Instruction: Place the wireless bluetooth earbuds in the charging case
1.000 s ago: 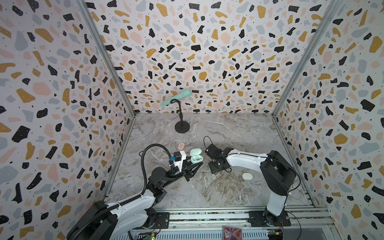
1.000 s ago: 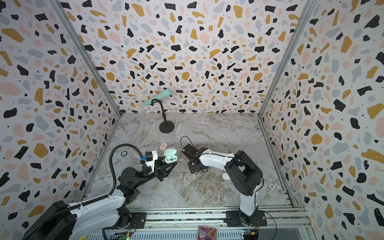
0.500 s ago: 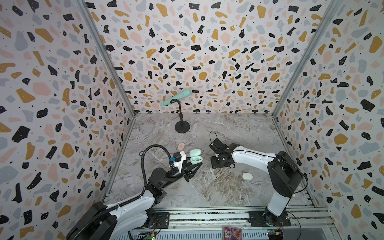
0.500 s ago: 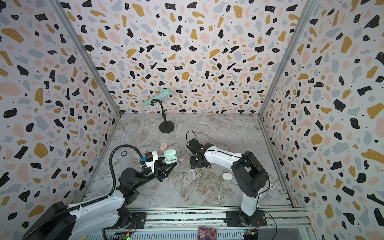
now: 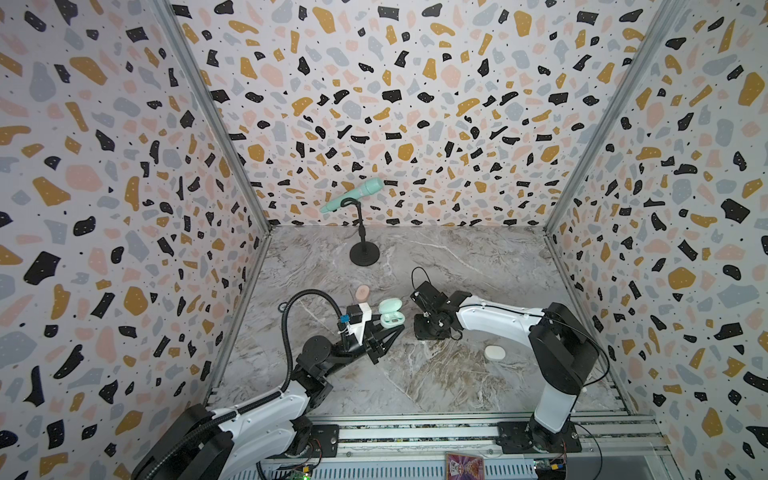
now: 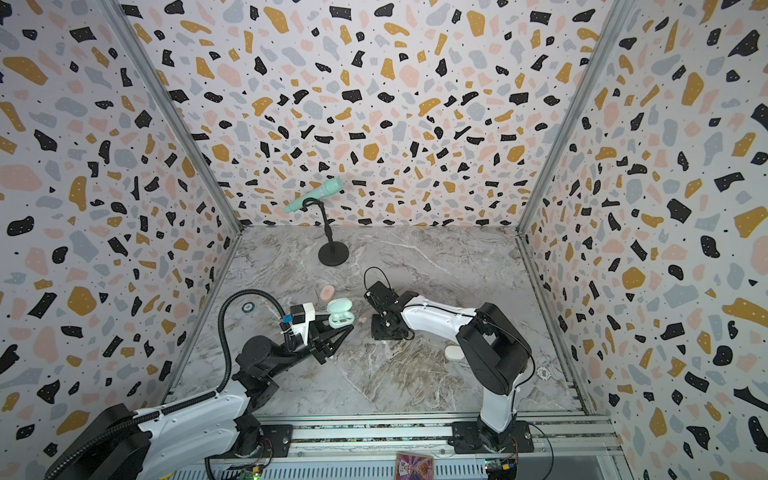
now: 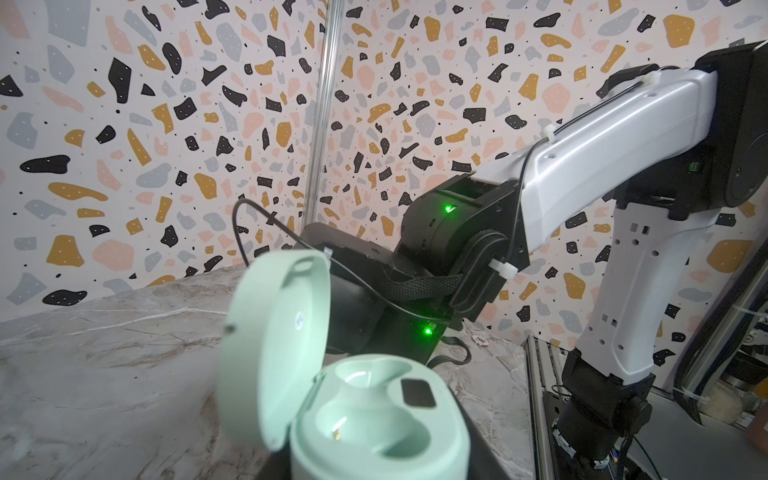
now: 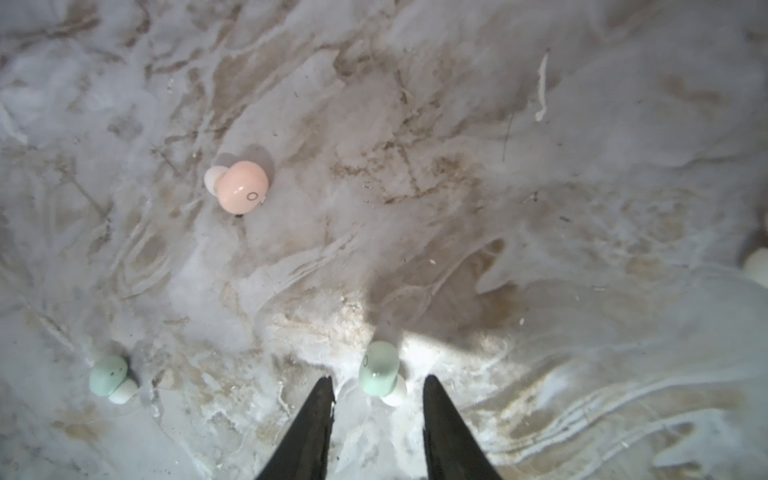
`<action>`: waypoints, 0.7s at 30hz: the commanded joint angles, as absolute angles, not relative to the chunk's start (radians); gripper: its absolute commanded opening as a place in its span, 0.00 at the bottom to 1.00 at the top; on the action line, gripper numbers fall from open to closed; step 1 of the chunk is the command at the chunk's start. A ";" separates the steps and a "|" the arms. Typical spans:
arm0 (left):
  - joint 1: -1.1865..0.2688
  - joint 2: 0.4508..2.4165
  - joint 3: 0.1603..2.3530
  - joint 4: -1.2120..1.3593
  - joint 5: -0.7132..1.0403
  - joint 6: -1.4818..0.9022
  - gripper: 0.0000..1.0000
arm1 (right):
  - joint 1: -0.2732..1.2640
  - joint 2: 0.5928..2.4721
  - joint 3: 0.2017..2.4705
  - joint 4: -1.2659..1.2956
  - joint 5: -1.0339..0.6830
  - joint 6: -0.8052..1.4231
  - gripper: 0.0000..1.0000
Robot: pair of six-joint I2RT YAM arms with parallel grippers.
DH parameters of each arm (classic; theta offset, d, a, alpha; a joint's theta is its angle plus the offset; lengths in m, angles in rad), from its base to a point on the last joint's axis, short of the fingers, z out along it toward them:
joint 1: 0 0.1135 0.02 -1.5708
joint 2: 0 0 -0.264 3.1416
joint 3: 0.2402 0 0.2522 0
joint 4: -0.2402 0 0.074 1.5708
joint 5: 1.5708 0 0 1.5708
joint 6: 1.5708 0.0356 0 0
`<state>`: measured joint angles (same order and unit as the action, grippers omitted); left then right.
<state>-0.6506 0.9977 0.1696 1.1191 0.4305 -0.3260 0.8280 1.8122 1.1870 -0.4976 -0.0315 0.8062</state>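
Note:
My left gripper [image 5: 387, 328] is shut on the mint charging case [image 5: 390, 318], which stands with its lid [image 7: 274, 353] open. Both sockets [image 7: 374, 419] are empty in the left wrist view. To the right of the case, my right gripper [image 8: 378, 384] points down at the marble table [image 5: 415, 382]. Its jaws are open, with a mint earbud [image 8: 379, 372] lying between the tips and a gap on each side. A pink earbud [image 8: 243, 187] and another mint earbud [image 8: 110, 378] lie further off on the table. In a top view a pink earbud [image 6: 363, 320] shows between case and right gripper.
A shut pink case [image 5: 363, 292] lies behind the left gripper. A white case [image 5: 494, 352] lies under the right forearm. A mint microphone [image 5: 353, 195] on a black stand [image 5: 364, 253] is at the back. Patterned walls enclose the table on three sides.
The right arm's wrist and forearm have shifted a little while the gripper stays just right of the case. The left arm and the case have not moved.

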 commanded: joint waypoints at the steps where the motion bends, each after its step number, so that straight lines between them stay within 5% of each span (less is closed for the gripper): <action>1: -0.646 0.977 0.157 1.169 0.423 -0.310 0.29 | 0.829 1.822 1.224 -0.509 -0.028 0.827 0.36; 21: -0.644 0.977 0.153 1.169 0.420 -0.310 0.29 | 0.843 1.878 1.223 -0.518 -0.041 0.824 0.30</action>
<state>-0.6506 0.9878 0.1612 1.1187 0.4252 -0.3256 0.8337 1.8729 1.2030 -0.4927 -0.0387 0.8146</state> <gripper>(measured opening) 0.422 0.298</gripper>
